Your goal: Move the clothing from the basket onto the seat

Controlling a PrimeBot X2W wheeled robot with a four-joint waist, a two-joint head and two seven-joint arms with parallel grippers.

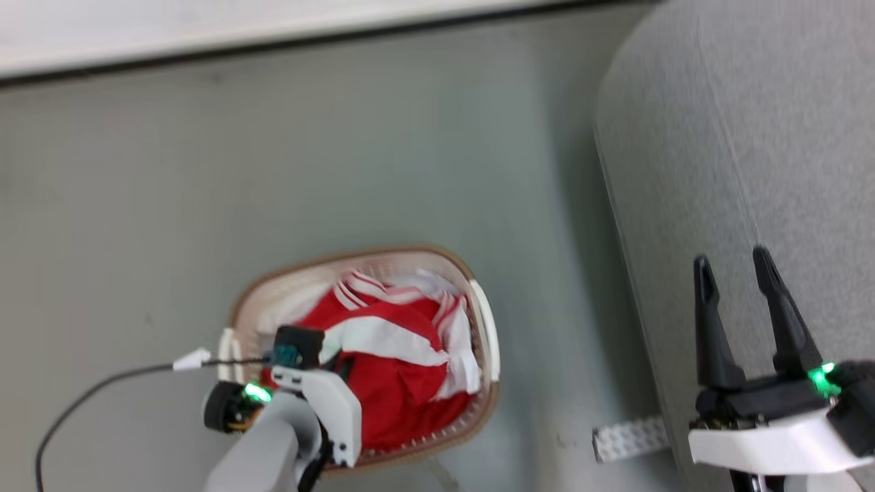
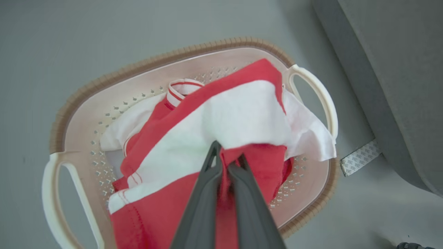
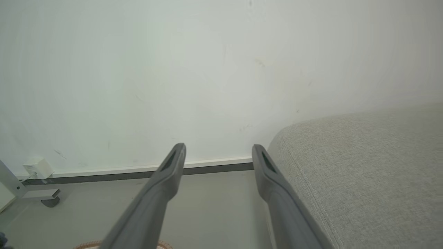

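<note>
Left end effector (image 2: 228, 154) clamped on a fold of the red clothing (image 2: 162, 214), fingers together with cloth bunched between them. In head view its fingers are hidden under the wrist housing. The garment is pulled up a bit but most of it is still heaped in the basket (image 2: 104, 81). White piece at the right handle: part of the garment or separate cloth, can't tell. Basket on the grey floor (image 1: 342, 150), near rim covered by the arm. Right end effector (image 1: 731, 260) apart, empty, over the seat (image 1: 752, 137) edge. Seat cut off at the frame's right. Patterned strip (image 1: 629, 437) at the seat base, unclear what it is.
</note>
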